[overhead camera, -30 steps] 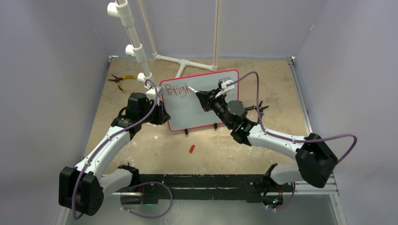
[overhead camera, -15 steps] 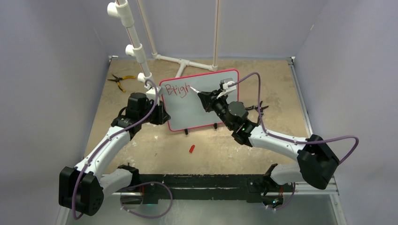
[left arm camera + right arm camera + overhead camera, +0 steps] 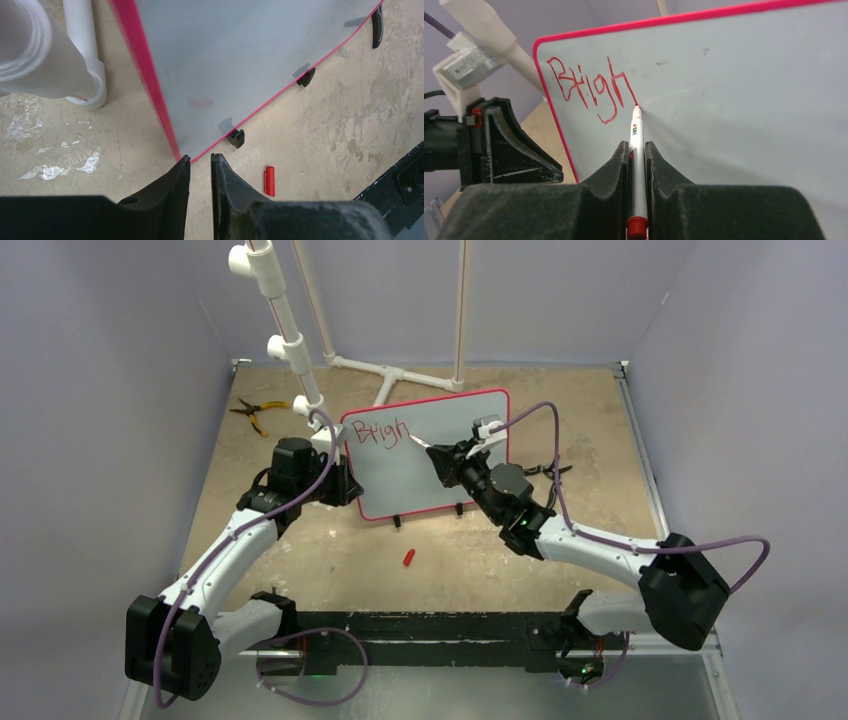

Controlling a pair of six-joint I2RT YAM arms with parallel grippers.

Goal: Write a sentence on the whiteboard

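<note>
A marker is gripped in the right claw, its tip touching the whiteboard ahead, beside the sentence.

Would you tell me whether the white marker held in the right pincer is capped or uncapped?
Uncapped: the white marker's bare red tip touches the red-framed whiteboard just after the red letters "Brigh"; no cap covers it.

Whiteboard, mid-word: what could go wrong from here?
1. The left hand is not pinching the whiteboard at its lower corner, so pen pressure could tilt or slide it on its feet.
2. The marker sits in a narrow pinch in the right hand. It may twist, skewing the lettering.
</note>
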